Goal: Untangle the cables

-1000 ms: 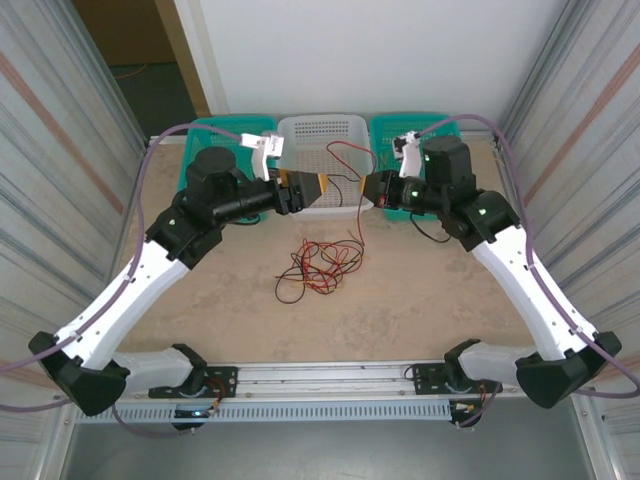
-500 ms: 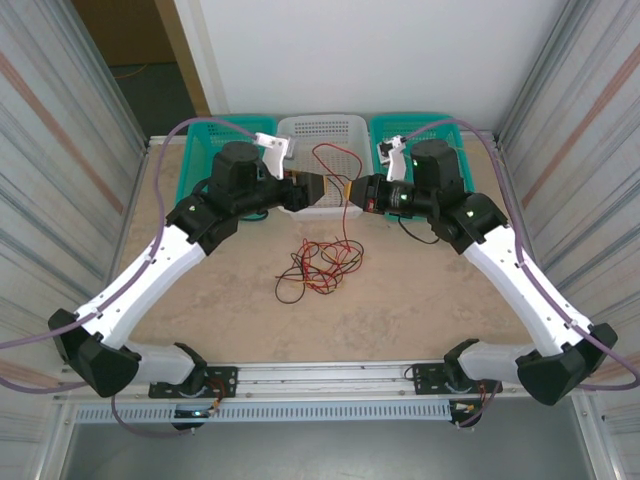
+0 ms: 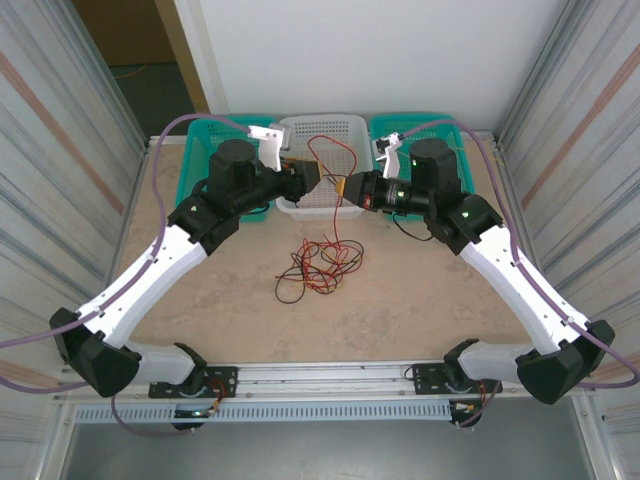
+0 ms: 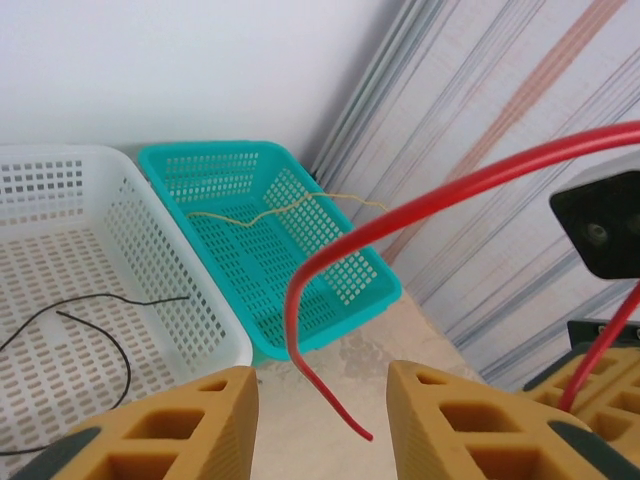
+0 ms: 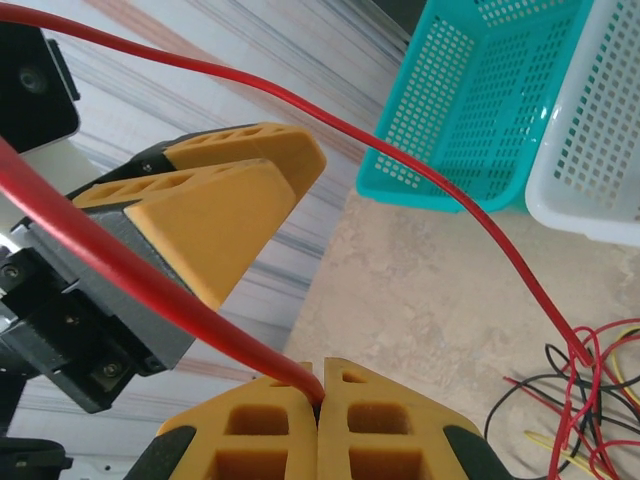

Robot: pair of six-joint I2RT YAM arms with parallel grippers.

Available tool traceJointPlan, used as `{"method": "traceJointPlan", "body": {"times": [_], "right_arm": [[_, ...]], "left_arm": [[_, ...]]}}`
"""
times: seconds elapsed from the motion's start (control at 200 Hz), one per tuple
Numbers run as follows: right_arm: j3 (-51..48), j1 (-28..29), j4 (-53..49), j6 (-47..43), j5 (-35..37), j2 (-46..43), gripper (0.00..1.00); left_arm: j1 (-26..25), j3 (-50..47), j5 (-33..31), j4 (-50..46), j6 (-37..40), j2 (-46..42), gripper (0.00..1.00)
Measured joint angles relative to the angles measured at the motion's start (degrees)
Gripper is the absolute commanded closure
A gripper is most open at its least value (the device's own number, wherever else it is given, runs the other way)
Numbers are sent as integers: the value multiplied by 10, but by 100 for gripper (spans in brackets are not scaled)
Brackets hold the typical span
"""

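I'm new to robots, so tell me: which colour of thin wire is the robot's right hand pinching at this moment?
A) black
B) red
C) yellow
B: in the right wrist view, the right hand is closed tight on the red cable, which runs straight out of its grip.

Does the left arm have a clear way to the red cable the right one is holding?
Probably yes: the red cable hangs between the open fingers of the left gripper, nothing in the way; the right gripper pinches it.
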Motion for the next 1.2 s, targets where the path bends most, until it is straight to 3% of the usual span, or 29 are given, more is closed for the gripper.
{"method": "traceJointPlan", "body": {"times": [0.18, 0.276, 0.426, 0.476, 0.571, 0.616, 0.862, 1.062, 1.197], "right_arm": [[-16, 0, 17, 20, -13, 0, 100], [-18, 1, 24, 28, -17, 1, 100], [-18, 3, 34, 31, -24, 1, 100], [-18, 3, 34, 33, -25, 1, 100], [-18, 3, 34, 40, -27, 1, 100], [-18, 3, 34, 41, -27, 1, 100], [-18, 4, 34, 45, -27, 1, 100], [-18, 9, 40, 56, -27, 1, 100], [-18, 16, 49, 60, -28, 1, 100]], "left_arm": [[2, -9, 0, 28, 0, 4, 62], [4, -20, 0, 47, -5, 4, 72], [13, -41, -3, 74, -10, 4, 76], [14, -48, -5, 81, -11, 4, 75], [17, -60, -5, 97, -14, 4, 61], [19, -66, -1, 110, -17, 4, 58], [21, -90, 20, 168, -24, 6, 68], [30, -97, 32, 204, -35, 11, 60], [37, -97, 42, 222, -40, 18, 67]]}}
